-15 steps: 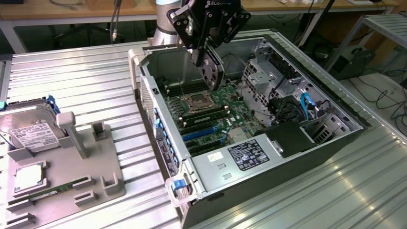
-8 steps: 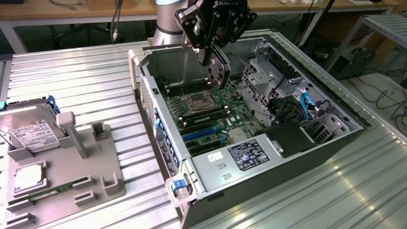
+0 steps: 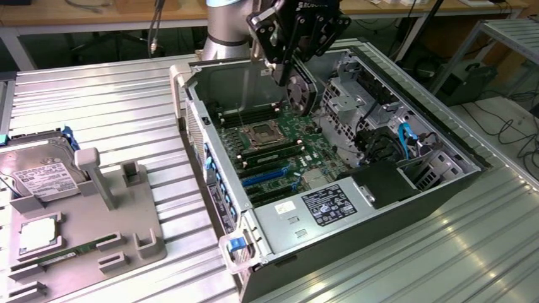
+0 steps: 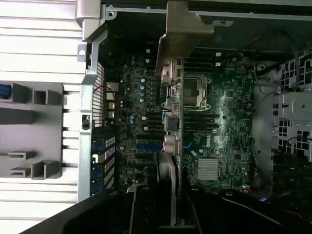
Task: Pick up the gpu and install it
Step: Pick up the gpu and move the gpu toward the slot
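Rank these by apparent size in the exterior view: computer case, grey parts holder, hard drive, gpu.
1. computer case
2. grey parts holder
3. hard drive and gpu: unranked. They look alike in size, neither is seen whole, and the gpu is tilted.

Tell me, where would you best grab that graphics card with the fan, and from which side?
I'd say by its thin upper long edge, from above, pinching the two flat faces. The gpu hangs on edge over the motherboard, so its lower edge should stay free, and the metal bracket takes up one end. The tool holds it that way, above the round fan.
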`<control>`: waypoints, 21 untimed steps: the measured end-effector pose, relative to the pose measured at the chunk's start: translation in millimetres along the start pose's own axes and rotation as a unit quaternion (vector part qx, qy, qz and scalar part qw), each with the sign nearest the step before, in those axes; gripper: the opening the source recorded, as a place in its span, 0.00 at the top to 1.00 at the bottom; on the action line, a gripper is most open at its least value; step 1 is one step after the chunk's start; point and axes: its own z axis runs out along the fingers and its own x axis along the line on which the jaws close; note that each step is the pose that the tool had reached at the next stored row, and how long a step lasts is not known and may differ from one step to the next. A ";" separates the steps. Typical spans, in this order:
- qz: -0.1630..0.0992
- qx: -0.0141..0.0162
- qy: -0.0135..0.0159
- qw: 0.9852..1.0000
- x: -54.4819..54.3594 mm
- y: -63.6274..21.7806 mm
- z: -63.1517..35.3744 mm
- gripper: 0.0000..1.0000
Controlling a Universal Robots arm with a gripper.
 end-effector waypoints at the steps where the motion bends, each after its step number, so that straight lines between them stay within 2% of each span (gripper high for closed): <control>1: 0.000 0.000 0.000 1.000 -2.5 -0.1 0.1 0.72; 18: 0.000 0.001 0.000 1.000 -48.6 -2.0 5.2 0.72; 21: 0.000 0.001 0.000 1.000 -53.3 -2.2 5.4 0.72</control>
